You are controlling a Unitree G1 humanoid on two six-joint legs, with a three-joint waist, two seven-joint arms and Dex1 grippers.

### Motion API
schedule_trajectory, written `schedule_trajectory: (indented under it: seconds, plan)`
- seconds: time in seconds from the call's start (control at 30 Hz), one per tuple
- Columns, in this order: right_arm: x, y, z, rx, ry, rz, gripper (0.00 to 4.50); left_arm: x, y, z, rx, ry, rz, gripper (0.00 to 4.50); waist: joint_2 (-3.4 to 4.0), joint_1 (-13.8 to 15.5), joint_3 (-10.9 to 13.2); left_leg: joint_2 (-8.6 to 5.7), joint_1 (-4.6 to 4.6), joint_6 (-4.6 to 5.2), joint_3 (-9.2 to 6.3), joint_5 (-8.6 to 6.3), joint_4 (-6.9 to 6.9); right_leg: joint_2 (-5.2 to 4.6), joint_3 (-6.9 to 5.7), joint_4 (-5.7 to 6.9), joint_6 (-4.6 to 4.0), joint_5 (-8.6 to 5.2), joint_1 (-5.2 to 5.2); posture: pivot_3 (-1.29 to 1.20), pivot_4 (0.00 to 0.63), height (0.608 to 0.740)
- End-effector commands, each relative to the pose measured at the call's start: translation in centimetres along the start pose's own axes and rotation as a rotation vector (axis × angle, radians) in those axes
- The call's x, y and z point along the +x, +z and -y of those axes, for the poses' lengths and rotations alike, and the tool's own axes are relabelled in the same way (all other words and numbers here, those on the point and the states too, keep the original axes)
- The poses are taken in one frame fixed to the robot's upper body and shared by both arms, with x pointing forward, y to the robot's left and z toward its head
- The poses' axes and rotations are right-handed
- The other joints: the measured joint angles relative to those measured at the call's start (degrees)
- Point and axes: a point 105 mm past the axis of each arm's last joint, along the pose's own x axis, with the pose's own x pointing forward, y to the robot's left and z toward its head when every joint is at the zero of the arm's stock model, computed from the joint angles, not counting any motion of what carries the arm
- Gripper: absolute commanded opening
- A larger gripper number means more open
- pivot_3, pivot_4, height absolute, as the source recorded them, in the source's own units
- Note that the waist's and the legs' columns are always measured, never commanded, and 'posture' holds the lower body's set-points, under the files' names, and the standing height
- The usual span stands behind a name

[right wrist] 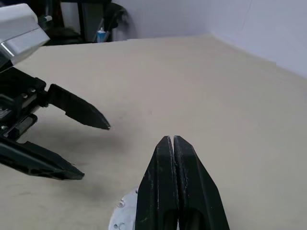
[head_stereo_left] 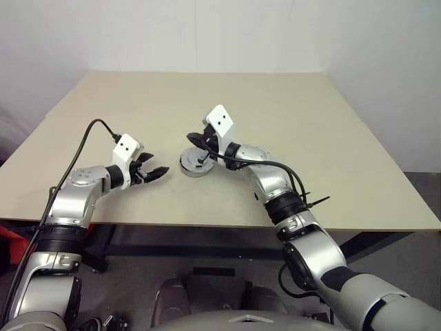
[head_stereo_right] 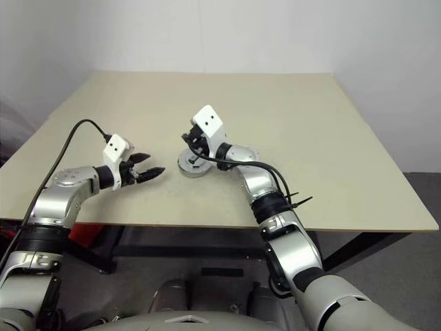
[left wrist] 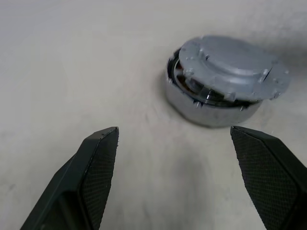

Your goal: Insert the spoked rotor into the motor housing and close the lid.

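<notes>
Misalignment is the likely trouble: the round pale grey-bluish lid (left wrist: 235, 62) sits tilted on the squat silver motor housing (left wrist: 211, 103) near the middle of the beige table (head_stereo_left: 331, 138), a dark gap showing copper windings on one side, so a careless push could jam it or slide the housing. The left gripper (left wrist: 175, 158), fingers wide apart and empty, hangs just beside the housing, and the right gripper (right wrist: 173, 143), pressed shut on nothing, hovers above the lid; nothing else stands in the way.

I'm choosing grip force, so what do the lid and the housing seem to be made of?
The lid looks like matte pale grey-blue plastic or painted metal: an even, dull surface with moulded tabs at the rim. The housing looks like bare metal: its silver wall has a soft sheen, with copper-brown windings showing in the gap under the lid. Neither can be told for sure from looks.
</notes>
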Motion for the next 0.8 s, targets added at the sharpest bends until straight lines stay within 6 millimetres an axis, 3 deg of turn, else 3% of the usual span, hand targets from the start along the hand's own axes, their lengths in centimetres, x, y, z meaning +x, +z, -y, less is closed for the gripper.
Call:
schedule_trajectory:
  seconds: [0.03,0.13,0.43,0.8]
  plan:
    - [-0.6,0.1,-0.3,-0.033,0.026,0.012,0.21,-0.9,0.2,-0.3,0.029,-0.005,0.006,3.94,0.0,0.02,0.0,-0.01,0.0,0.0,0.0,0.0,0.0,0.0,0.0,-0.01,0.0,0.0,0.0,0.0,0.0,0.74]
    - [-0.9,-1.6,-0.7,-0.027,0.048,-0.046,0.92,-1.5,-0.4,-0.7,0.03,0.0,-0.014,3.94,-0.01,-0.01,0.01,0.01,-0.01,0.0,0.0,0.0,0.0,0.0,0.0,-0.01,0.0,0.0,-0.02,0.0,0.0,0.74]
    - [-0.4,-3.3,-0.9,-0.051,0.037,-0.126,3.99,-1.1,-0.6,-0.1,0.013,-0.004,0.0,3.94,-0.01,-0.04,0.01,0.0,0.02,0.0,0.0,0.0,-0.01,0.01,0.01,0.0,0.0,0.0,-0.02,0.0,0.0,0.74]
    - [0.5,-4.1,-0.3,0.035,-0.007,-0.15,3.99,-1.2,-0.5,0.2,0.013,-0.002,0.005,3.94,-0.01,-0.12,0.01,0.01,0.03,0.0,0.0,0.0,-0.02,0.0,0.01,0.01,-0.01,-0.01,-0.02,0.0,0.0,0.74]
